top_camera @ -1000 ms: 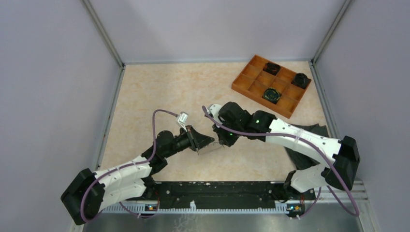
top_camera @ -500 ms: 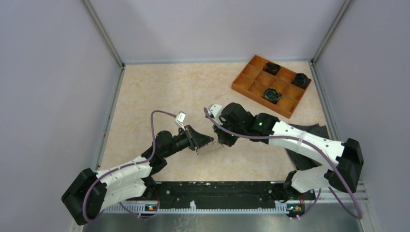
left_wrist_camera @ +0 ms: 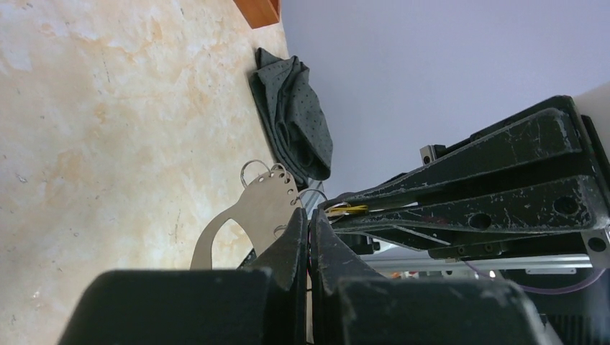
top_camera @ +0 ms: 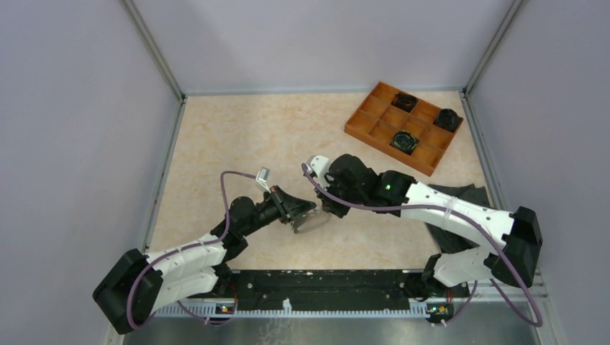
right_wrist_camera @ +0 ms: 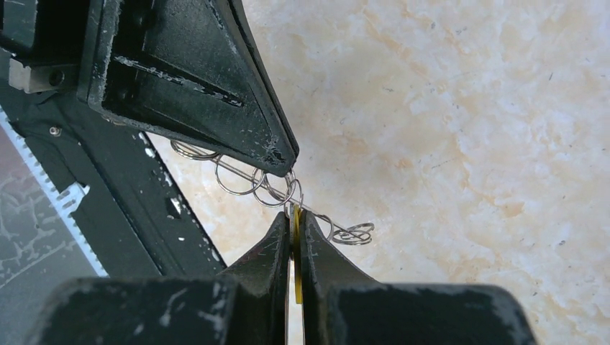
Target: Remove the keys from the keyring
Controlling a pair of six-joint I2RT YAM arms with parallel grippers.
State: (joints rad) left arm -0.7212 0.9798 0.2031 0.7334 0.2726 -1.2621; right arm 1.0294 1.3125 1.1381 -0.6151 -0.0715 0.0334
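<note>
The keyring [left_wrist_camera: 253, 213] is a flat grey D-shaped plate with several small wire rings along its toothed edge. My left gripper [left_wrist_camera: 309, 224] is shut at its ringed edge and holds it above the table; from above, the plate [top_camera: 311, 220] sticks out of that gripper [top_camera: 301, 213]. My right gripper [right_wrist_camera: 295, 215] is shut on the small yellow tag [right_wrist_camera: 296, 248], right at the plate's ringed edge [right_wrist_camera: 267, 185], seen edge-on. From above, the right gripper [top_camera: 331, 208] meets the plate from the right. The yellow tag also shows in the left wrist view [left_wrist_camera: 348, 210]. The dark key is not discernible.
An orange compartment tray [top_camera: 377, 119] with three black parts stands at the back right. A dark cloth [top_camera: 464, 195] lies by the right wall and also shows in the left wrist view [left_wrist_camera: 295, 122]. Grey enclosure walls stand on three sides.
My left wrist has rolled and shifted slightly left, so the plate now shows more of its flat face from above. The right gripper stays at the plate's edge.
</note>
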